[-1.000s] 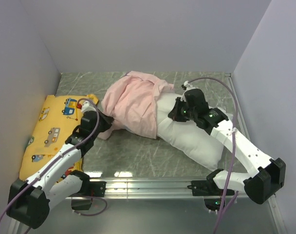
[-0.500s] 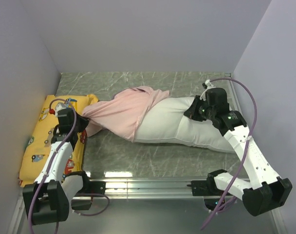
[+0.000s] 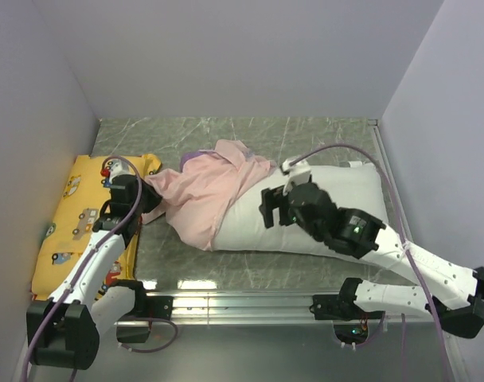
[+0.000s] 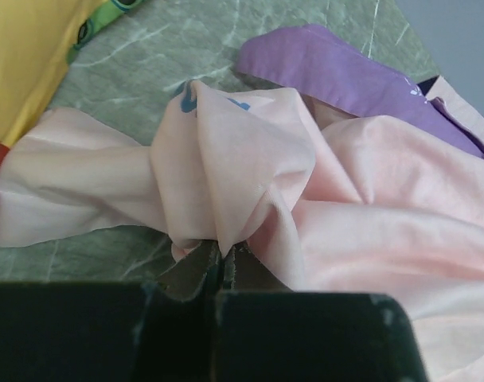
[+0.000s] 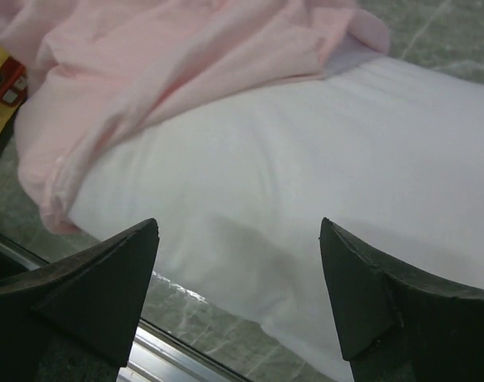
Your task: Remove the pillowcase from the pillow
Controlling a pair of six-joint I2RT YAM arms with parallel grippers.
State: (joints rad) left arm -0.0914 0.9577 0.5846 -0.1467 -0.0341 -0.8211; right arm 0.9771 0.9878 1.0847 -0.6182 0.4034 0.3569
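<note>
Nearest the table's (image 3: 250, 135) front edge, the right gripper (image 3: 269, 208) hangs over the pillow (image 3: 345, 191) with its jaws spread wide and nothing between them. In the wrist view its two fingers (image 5: 99, 286) frame bare white pillow (image 5: 306, 175), and I cannot tell whether they touch it. The pillow lies lengthwise across the middle of the table, its right end near the right edge, and most of its length is already uncovered. Only its left end is under cloth. There the pillowcase (image 3: 210, 187) sits bunched and turned inside out, pale pink side up, with a strip of purple showing at its far side. It trails off the pillow toward the left edge, where the left gripper (image 3: 142, 199) has its jaws pressed together on a gathered fold of the pink cloth (image 4: 226, 167) well above the table. Beyond that, along the left edge, lies a yellow pillow (image 3: 75, 215), which is not part of the job. By my reading the task is well past halfway: the case has been peeled back over most of the pillow. What is left is to draw the last bunch off the left end, likely with the right gripper pinning the pillow while the left pulls the cloth away.
</note>
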